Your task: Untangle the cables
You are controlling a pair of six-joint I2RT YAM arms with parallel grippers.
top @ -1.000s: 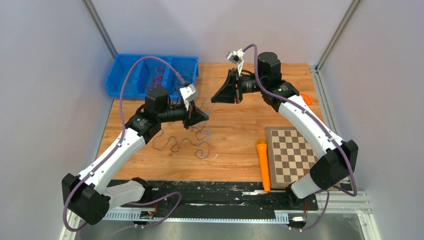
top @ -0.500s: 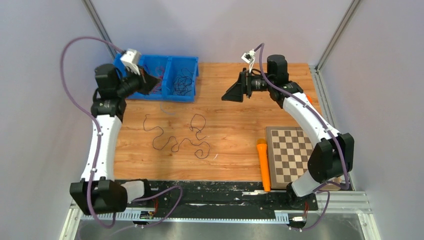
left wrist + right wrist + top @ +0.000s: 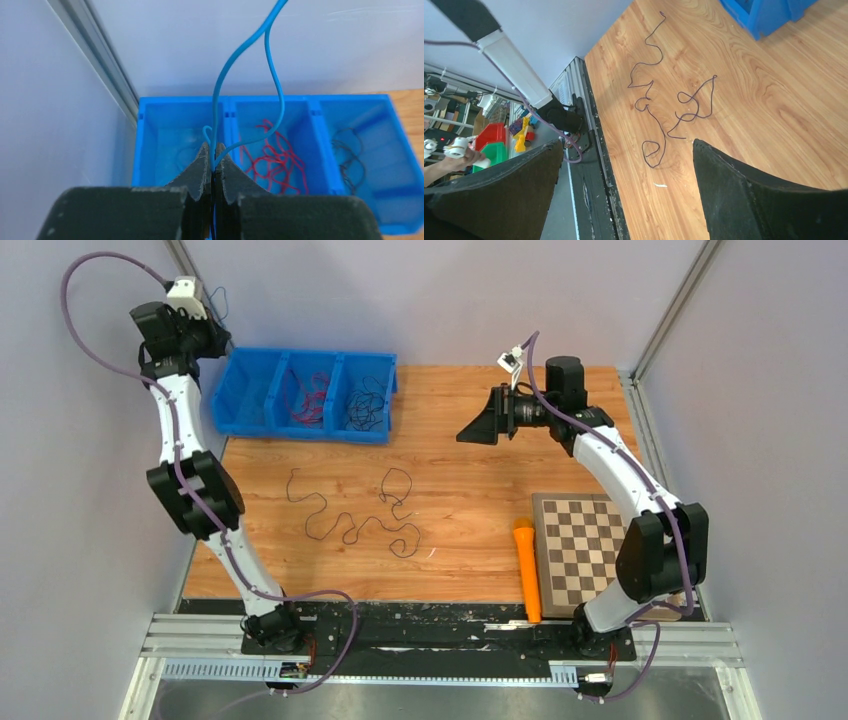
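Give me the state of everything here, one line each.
Left fingers: shut on the blue wire.
Blue wire: pinched, looping upward.
Right fingers: open, empty.
Red wires: heaped in the middle compartment of the bin.
Black wires: in the compartment beside the red.
Dark wire: loose and curly on the table.
Orange object: lying beside the checkered board.

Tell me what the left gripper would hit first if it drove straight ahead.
Probably the back wall: the left gripper, shut on a blue cable, points nearly level, over the bin. Depth is unclear.
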